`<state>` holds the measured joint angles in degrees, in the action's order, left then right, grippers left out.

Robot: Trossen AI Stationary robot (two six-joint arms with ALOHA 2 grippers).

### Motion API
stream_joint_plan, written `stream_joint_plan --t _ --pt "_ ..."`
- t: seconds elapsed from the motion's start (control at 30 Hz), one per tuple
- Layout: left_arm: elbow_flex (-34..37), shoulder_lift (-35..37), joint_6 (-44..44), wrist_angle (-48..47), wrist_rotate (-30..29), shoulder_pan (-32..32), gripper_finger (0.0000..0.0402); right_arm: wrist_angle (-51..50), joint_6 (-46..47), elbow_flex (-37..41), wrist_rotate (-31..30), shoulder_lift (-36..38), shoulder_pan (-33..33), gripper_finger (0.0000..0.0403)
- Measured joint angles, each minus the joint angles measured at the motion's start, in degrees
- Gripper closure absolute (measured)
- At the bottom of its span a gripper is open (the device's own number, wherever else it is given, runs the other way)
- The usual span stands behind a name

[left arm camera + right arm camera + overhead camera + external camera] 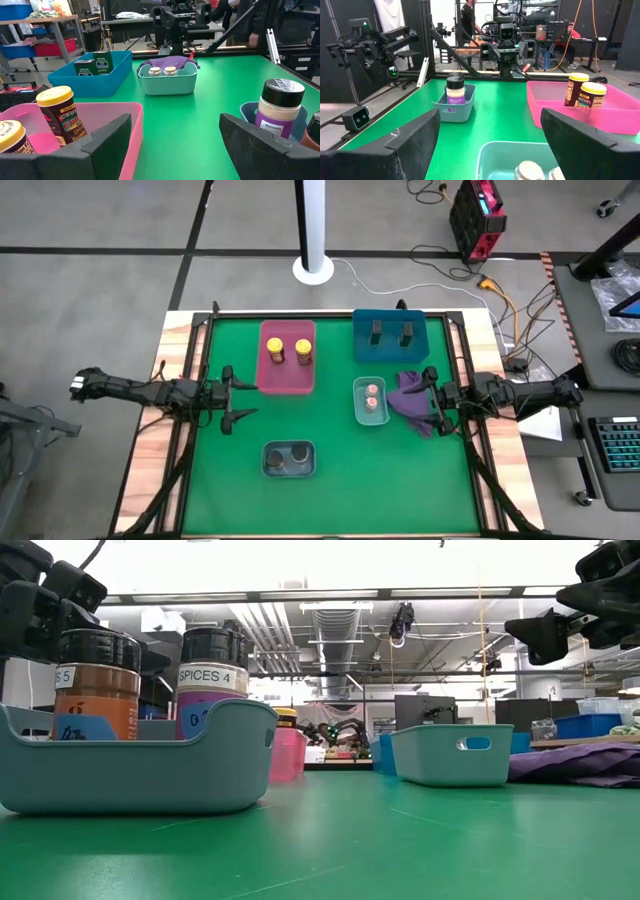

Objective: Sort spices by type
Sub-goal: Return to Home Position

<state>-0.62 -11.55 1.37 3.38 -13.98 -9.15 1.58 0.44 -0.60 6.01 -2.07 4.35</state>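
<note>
Both arms reach level and inward. The left gripper (238,392) and right gripper (427,398) gape wide, holding nothing. A purple cloth (408,390) lies at the right one's fingertips.

Noted grey concrete floor (90,290) crossed by dark seam lines. White pole on round base (313,268) beyond far table edge; red-black case (476,218) and orange cable (497,288) nearby. Keyboard (614,445) on side desk. Overhead: exposed ducts (340,635), strip lights (330,593).

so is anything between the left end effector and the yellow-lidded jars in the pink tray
Only the wall of the pink plastic tray. The open left end effector sits by its corner; the two yellow-lidded round jars stand inside.
</note>
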Motion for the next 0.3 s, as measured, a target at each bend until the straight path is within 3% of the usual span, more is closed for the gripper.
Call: stream_joint_plan --t 0.3 --pt "0.0 0.0 0.0 0.0 0.0 0.0 0.0116 0.0 0.01 0.0 0.01 0.0 0.0 0.0078"
